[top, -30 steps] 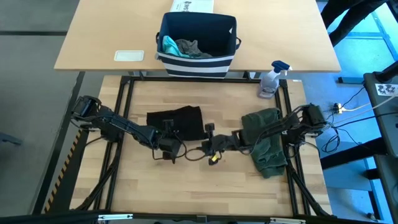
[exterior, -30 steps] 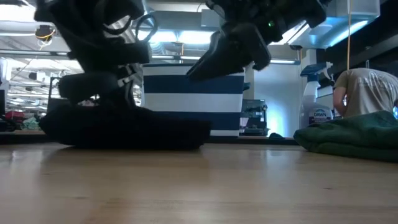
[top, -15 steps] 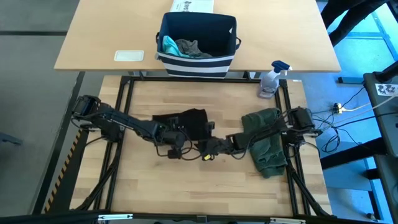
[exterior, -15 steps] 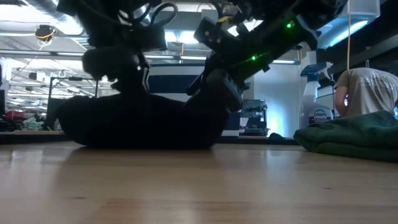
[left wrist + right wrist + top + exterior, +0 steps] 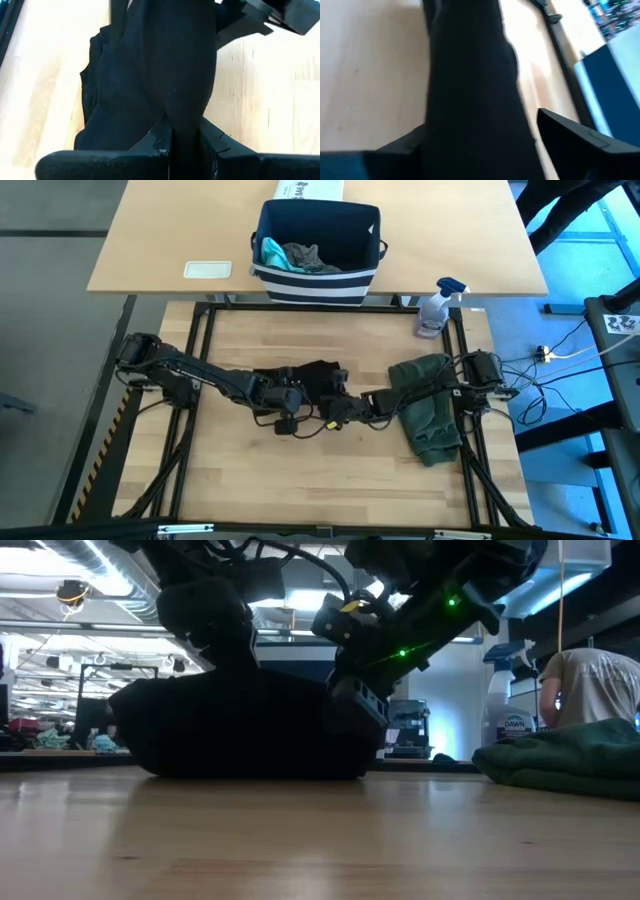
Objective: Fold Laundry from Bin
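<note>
While the black T-shirt [image 5: 310,380] is being folded at the middle of the wooden surface [image 5: 230,470], it is being pinched by the narrow left claw [image 5: 292,396], and the wide right claw [image 5: 335,406] is straddling its edge. The next move is judged to call for a firm hold. One olive-green piece [image 5: 428,405] is lying folded beside. Farther, one bin [image 5: 318,275] is holding two pieces; one spray bottle [image 5: 436,308] is standing near.

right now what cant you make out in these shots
- Black cloth garment: its shape; both arms cover it in the high view.
- Right end effector: whether it touches the garment; cloth fills the right wrist view.
- Navy-blue striped fabric bin: hidden behind the garment in the low view.
</note>
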`<state>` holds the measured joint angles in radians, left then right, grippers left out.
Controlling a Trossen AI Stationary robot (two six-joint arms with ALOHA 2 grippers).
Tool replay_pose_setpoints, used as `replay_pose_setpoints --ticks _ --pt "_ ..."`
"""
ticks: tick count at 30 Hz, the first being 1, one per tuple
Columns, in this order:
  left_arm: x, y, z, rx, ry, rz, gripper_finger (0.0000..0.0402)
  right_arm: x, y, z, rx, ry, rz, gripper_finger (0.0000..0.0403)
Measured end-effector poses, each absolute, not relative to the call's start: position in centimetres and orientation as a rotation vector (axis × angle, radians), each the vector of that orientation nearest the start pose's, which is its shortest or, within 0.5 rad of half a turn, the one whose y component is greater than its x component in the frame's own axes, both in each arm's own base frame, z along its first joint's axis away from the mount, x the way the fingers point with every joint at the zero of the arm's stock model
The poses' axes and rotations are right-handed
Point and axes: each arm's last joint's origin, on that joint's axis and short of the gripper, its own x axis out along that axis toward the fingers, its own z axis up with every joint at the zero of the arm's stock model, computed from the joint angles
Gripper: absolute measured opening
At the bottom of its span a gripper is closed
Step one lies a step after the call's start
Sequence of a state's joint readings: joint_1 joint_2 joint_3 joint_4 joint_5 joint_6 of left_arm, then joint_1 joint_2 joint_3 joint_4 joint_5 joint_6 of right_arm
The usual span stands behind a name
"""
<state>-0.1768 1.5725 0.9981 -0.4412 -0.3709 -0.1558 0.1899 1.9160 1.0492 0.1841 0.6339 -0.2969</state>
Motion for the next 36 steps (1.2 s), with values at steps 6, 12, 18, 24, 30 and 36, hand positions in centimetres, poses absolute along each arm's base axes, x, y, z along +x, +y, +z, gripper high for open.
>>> replay_pose_setpoints --ticks 6,12,18,24,30,36 --pt "30.6 -4.4 20.4 0.122 0.959 0.252 0.0034 38.1 5.8 14.5 -0.570 0.708 -0.224 0.0163" --pt "30.5 -4.6 20.4 0.116 0.971 0.218 0.0043 38.0 5.9 14.3 -0.564 0.719 -0.150 0.0019" --pt "29.7 -5.6 20.1 0.208 1.031 0.210 0.0167 38.1 6.0 14.3 -0.559 0.713 -0.142 0.0031" --pt "28.8 -7.6 19.9 0.183 1.062 0.186 0.0262 38.1 6.0 14.7 -0.555 0.715 -0.134 0.0017" --pt "27.5 -9.9 19.2 0.184 1.040 0.238 0.0284 38.9 6.2 16.0 -0.550 0.701 -0.136 0.0014" --pt "26.2 -11.2 18.9 0.225 1.024 0.328 0.0283 39.6 6.2 17.3 -0.554 0.727 -0.133 0.0014"
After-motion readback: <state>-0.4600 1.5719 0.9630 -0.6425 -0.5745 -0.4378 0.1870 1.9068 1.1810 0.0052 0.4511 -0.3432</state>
